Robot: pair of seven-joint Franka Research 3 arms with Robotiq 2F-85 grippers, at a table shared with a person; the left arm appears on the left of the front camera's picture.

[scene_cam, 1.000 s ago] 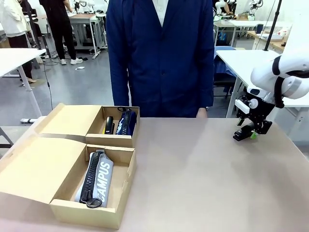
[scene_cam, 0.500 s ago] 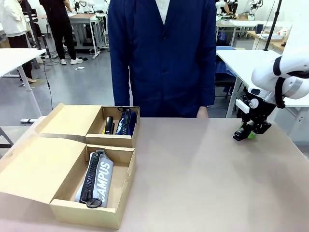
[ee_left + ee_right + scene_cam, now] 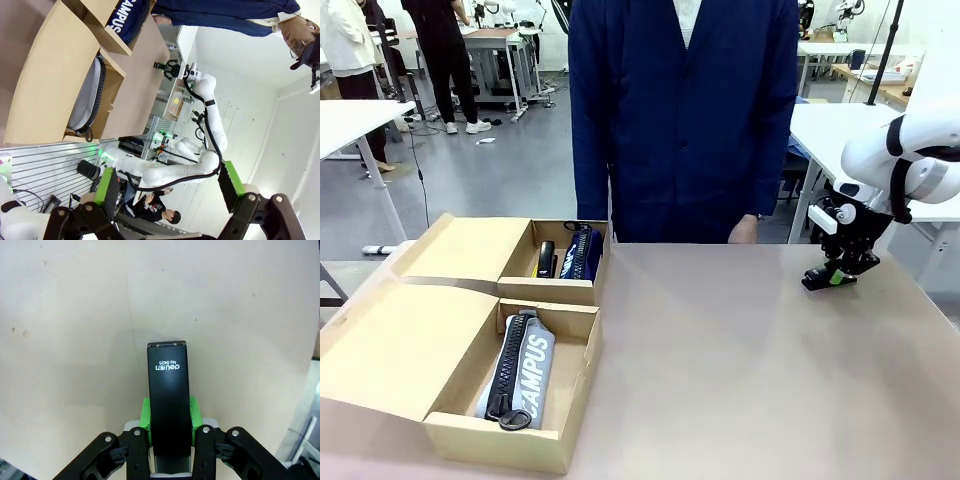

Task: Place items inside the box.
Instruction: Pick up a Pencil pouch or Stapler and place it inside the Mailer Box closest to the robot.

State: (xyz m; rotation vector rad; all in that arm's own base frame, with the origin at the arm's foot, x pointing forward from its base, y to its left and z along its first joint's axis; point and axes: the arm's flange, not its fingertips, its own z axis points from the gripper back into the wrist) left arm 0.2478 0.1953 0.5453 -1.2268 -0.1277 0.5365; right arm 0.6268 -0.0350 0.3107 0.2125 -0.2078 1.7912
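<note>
I have my right gripper (image 3: pixel 832 278) clamped on the black stapler (image 3: pixel 168 390) at the far right of the table (image 3: pixel 720 360), with the green pads pressing on both its sides. The stapler touches the tabletop. My left gripper (image 3: pixel 167 187) hangs with its fingers spread and nothing between them. In the cardboard boxes (image 3: pixel 390 340) on the left, the grey pouch (image 3: pixel 520 365) lies in the near one and the navy pouch (image 3: pixel 582 252) in the far one.
</note>
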